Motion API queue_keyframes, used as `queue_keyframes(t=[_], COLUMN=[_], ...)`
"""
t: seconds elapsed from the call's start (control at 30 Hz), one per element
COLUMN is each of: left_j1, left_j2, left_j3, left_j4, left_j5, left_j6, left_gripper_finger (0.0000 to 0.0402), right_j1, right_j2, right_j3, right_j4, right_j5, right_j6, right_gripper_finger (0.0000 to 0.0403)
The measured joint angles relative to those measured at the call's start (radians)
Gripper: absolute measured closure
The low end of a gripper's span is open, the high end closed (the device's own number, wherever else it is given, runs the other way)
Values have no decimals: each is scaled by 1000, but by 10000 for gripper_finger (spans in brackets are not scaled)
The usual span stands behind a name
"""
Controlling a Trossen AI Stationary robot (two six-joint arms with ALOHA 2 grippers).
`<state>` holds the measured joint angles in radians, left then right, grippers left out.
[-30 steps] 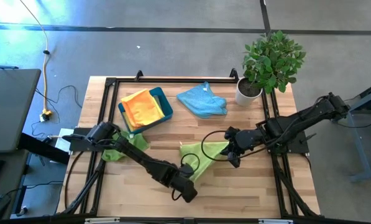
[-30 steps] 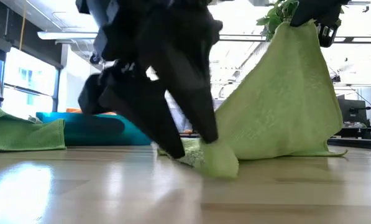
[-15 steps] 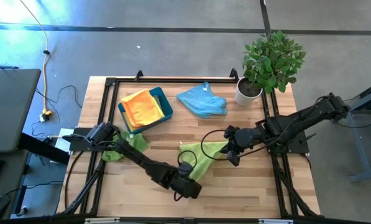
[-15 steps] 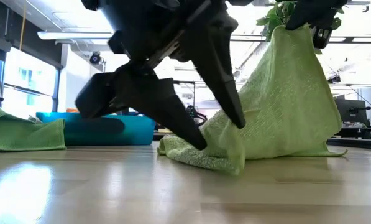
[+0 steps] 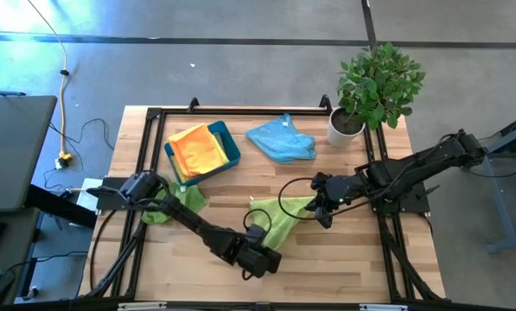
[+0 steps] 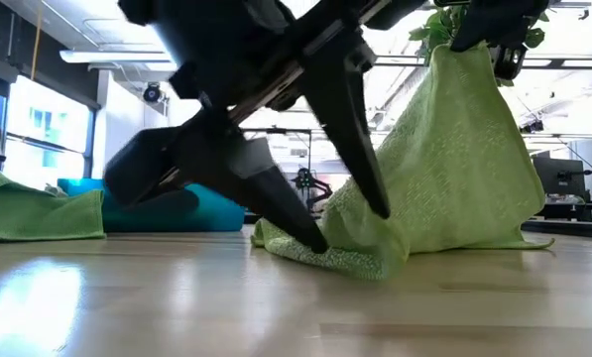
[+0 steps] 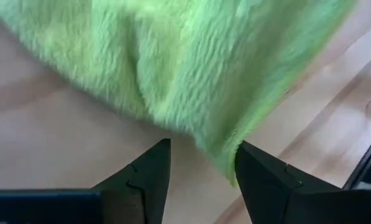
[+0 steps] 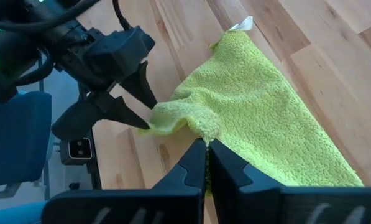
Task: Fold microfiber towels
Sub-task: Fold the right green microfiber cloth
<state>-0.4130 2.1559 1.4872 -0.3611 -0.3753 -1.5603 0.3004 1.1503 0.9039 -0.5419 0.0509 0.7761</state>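
A lime green towel [image 5: 285,220] lies at the table's middle, one side lifted. It shows as a tent shape in the low view [image 6: 454,169]. My right gripper [image 5: 324,207] is shut on its raised part. My left gripper [image 5: 264,247] is open at the towel's near corner [image 6: 360,253], which rests on the table, with one finger on each side of that corner [image 7: 201,155]. I cannot tell whether they touch it. My right gripper pinches the lime towel's raised edge [image 8: 201,127] between its two shut fingers, coming slanted down from the table's right side. How many layers it holds I cannot tell. The towel slopes down from the fingers, and its lower edge [image 6: 474,243] and near corner lie on the table.
A teal tray [image 5: 232,149] with yellow and orange towels stands at the far left. A light blue towel [image 5: 281,140] lies at the far middle. A potted plant [image 5: 374,86] stands at the far right. Another lime towel [image 5: 178,200] lies at the left.
My left gripper has moved a little toward the table's far right, up against the towel. The towel's near corner has been pushed back and bunched toward the raised part. My right gripper has kept its hold.
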Motion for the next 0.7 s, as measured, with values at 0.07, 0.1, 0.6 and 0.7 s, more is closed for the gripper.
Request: queue_keyframes(t=[0.07,0.1,0.6,0.7], left_j1=[-2,-3,1,1], left_j2=[3,6,9,9], left_j3=[0,0,0,0], left_j4=[17,35,53,52], left_j5=[13,19,-48,-58], left_j6=[-10,-12,-8,-8], left_gripper_finger=[238,238,238,238], right_j1=[0,0,0,0], right_j2=[0,0,0,0], right_j3=[0,0,0,0], right_j4=[0,0,13,23], right_j5=[2,2,30,51], right_j6=[0,0,6,8], right_gripper_finger=[403,403,403,403])
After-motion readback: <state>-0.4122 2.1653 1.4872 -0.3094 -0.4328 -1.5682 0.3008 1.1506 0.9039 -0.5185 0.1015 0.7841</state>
